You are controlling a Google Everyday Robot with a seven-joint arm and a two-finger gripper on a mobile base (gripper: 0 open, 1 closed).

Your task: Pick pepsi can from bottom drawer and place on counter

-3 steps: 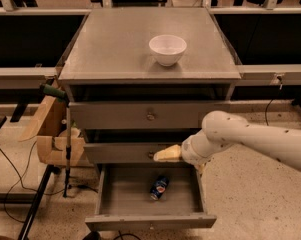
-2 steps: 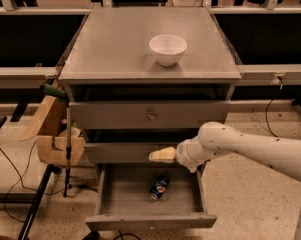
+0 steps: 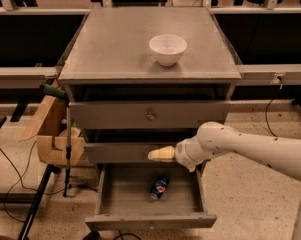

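Note:
The pepsi can (image 3: 159, 187) lies on its side on the grey floor of the open bottom drawer (image 3: 150, 220), near the middle. My gripper (image 3: 159, 154) is cream-coloured and points left in front of the middle drawer front, above the can and a little to its left, not touching it. My white arm reaches in from the right. The counter (image 3: 115, 49) is the flat grey top of the cabinet.
A white bowl (image 3: 167, 49) stands on the counter, right of centre. The top drawer front has a brass knob (image 3: 150, 116). A cardboard box (image 3: 52, 134) and a stand with cables sit left of the cabinet. Dark benches flank it on both sides.
My arm and gripper have shifted a little to the left in front of the middle drawer. The can and the bowl have not moved.

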